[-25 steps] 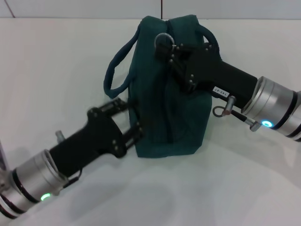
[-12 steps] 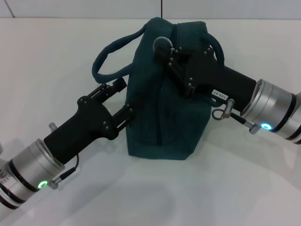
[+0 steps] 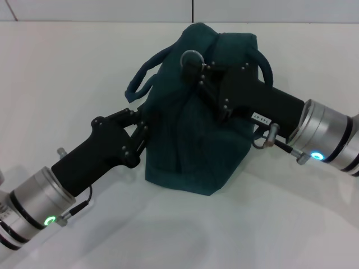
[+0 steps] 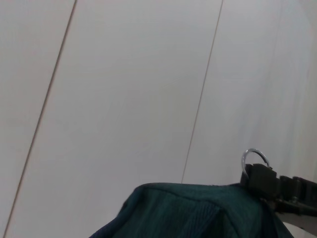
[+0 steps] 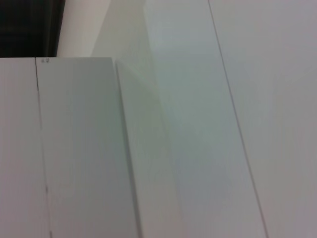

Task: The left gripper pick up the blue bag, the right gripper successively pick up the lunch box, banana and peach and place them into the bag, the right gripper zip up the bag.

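The blue bag (image 3: 193, 140) stands mid-table, zipped along its top, its loop handles drooping to either side. My right gripper (image 3: 197, 67) reaches in from the right and is shut on the ring zip pull (image 3: 191, 56) at the bag's top far end. That ring (image 4: 255, 159), the right gripper (image 4: 277, 186) and the bag's top edge (image 4: 188, 210) also show in the left wrist view. My left gripper (image 3: 141, 137) presses against the bag's left side with its fingers closing on the fabric. The lunch box, banana and peach are out of view.
The bag rests on a white table (image 3: 67, 67) whose back edge meets a pale wall. The right wrist view holds white panels (image 5: 148, 148) and a dark area at its top left.
The left gripper's fingers stood apart beside the bag and are now closing on its side. The bag's top has leaned to the right and the left handle has swung in. The right gripper kept the ring.
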Tool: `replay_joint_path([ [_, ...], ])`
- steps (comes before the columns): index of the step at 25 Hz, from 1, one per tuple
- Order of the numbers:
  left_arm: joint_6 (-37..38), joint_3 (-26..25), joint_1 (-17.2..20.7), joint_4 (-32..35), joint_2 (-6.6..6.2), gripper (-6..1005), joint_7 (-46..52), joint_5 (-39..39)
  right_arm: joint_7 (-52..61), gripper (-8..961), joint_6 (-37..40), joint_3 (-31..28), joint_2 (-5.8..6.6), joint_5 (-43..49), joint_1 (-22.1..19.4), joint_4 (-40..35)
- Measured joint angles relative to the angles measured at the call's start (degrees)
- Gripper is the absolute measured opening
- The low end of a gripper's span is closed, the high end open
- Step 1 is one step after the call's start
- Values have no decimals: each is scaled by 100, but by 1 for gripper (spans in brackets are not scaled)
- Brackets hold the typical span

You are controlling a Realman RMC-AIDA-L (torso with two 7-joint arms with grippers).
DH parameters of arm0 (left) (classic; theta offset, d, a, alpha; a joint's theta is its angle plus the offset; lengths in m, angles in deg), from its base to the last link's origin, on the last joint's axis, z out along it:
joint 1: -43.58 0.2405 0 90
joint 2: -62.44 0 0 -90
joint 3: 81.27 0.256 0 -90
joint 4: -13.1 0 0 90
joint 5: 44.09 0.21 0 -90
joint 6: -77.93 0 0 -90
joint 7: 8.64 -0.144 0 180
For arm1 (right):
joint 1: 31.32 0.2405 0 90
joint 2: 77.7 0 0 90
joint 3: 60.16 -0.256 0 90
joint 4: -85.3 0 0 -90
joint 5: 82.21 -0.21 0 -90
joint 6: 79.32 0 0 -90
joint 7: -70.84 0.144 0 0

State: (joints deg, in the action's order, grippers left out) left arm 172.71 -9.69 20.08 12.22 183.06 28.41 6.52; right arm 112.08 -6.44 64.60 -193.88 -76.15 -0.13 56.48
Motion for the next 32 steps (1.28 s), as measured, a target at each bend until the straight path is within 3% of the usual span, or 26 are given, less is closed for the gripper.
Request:
replay_joint_path([
  [2,41,0,48,4,-14,150,-18,-2,15,30,7,88,0,0,0,-8],
  [16,649,18,792,645,-111,51,-567,255,37,30,24,395,-2,-209,11,-234],
  [32,522,-13,804,597,-100,51,-1008,218,0,33,-36,272,0,-892,-177,142],
])
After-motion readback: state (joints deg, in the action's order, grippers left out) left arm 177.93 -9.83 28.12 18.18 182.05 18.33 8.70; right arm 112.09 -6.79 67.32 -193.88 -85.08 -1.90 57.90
